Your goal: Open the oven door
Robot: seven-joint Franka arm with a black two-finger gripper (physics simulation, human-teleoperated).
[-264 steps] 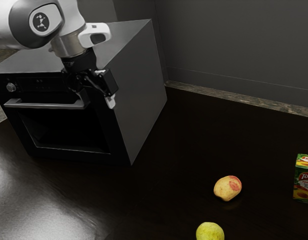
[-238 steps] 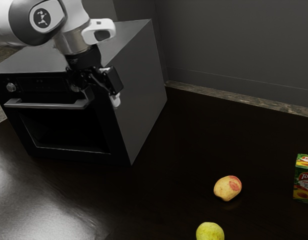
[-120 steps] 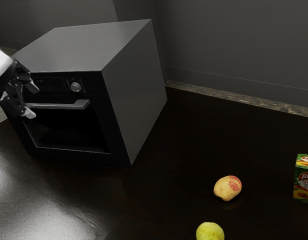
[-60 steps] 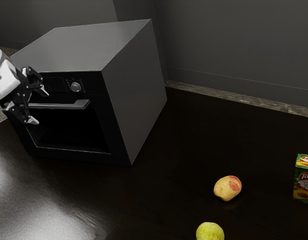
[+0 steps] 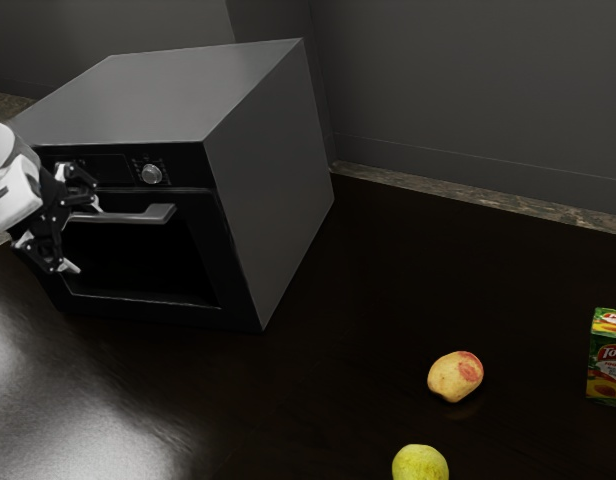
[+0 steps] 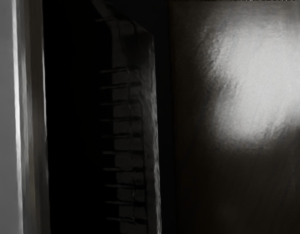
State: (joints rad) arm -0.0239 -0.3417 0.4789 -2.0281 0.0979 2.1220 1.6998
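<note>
My gripper [image 5: 84, 235] stands open at the left end of the oven handle [image 5: 138, 215], one finger near the bar's height and the other lower, in front of the dark window. The grey oven [image 5: 268, 180] has a black door [image 5: 203, 250], whose top edge looks tipped slightly outward from the body. In the wrist view, the handle [image 6: 30, 117] runs as a bright metal bar beside the dark door window [image 6: 77, 117], with rack bars dimly visible inside. Whether a finger touches the handle, I cannot tell.
A round knob [image 5: 151, 174] sits on the panel above the door. On the dark table [image 5: 318, 300], away from the oven, are a peach-coloured fruit [image 5: 455, 377], a green fruit [image 5: 420, 464] and a carton [image 5: 609, 358] at the exterior view's right edge.
My hand swung from the oven's right front corner to the handle's left end, then moved slightly right and down. The handle has shifted slightly down and outward since half a second ago.
</note>
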